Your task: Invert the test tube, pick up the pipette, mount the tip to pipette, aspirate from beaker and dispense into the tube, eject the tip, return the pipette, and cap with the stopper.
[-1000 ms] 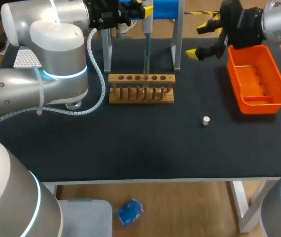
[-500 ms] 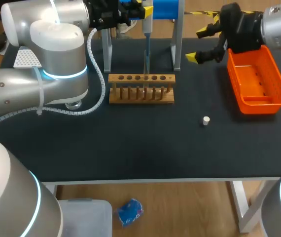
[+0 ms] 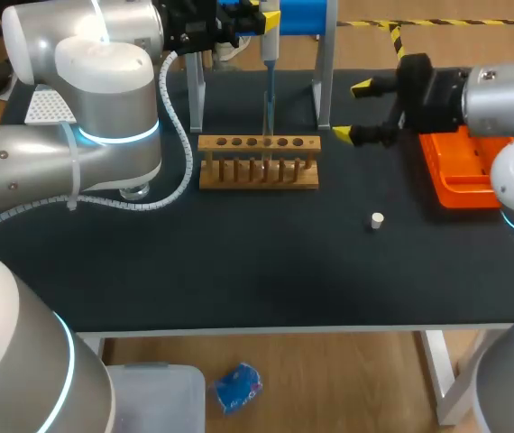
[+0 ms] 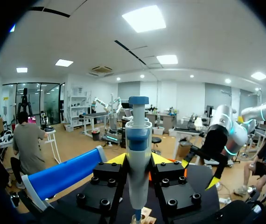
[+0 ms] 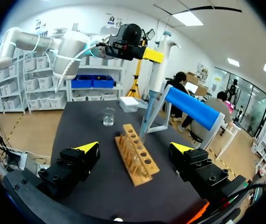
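The dark surface [image 3: 239,271] carries a wooden rack [image 3: 258,161] at its far middle, an orange basket [image 3: 460,180] on the right, and a small white stopper [image 3: 377,219] lying alone, nearer than the rack and to its right. My left arm comes in from the far left, its gripper [image 3: 267,16] high over the rack. Its fingers [image 4: 106,176] pinch the pipette [image 3: 270,54] upright, tip down toward the rack's holes. My right gripper [image 3: 354,110] hovers between rack and basket, pointing left, fingers spread wide and holding nothing. Only the right wrist view shows the glass beaker [image 5: 108,116], standing beyond the rack's left end
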Tool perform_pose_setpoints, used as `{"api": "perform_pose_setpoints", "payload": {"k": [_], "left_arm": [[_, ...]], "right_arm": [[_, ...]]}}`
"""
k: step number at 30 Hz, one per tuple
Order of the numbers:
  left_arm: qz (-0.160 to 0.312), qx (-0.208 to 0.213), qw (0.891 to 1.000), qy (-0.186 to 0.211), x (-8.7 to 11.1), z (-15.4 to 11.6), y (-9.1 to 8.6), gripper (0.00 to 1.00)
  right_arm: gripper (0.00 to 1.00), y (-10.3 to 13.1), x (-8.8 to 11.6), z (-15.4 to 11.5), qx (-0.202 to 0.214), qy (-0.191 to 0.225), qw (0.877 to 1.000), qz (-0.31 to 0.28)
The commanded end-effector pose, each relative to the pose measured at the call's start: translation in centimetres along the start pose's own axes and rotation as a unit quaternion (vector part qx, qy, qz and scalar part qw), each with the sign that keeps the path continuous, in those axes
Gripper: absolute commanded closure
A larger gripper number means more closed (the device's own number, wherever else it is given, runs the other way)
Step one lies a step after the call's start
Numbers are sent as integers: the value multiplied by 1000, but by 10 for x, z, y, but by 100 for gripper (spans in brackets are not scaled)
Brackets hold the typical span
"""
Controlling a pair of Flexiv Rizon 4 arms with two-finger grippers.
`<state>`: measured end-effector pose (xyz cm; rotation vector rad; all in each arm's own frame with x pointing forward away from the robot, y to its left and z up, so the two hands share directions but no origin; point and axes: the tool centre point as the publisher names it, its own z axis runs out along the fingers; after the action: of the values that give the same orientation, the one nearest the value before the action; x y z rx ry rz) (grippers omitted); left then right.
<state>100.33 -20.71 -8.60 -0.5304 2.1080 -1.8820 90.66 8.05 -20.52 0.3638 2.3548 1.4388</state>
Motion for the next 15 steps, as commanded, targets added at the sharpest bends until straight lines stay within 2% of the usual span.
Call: {"api": "perform_pose_setpoints", "payload": {"k": [1,15], "left_arm": [[0,0,1000,0,0,1,0,100],[0,0,1000,0,0,1,0,100]], "right_arm": [[0,-4,-10,11,-20,12,1000,-5],[0,-14,-17,48,-38,24,999,-3]]}}
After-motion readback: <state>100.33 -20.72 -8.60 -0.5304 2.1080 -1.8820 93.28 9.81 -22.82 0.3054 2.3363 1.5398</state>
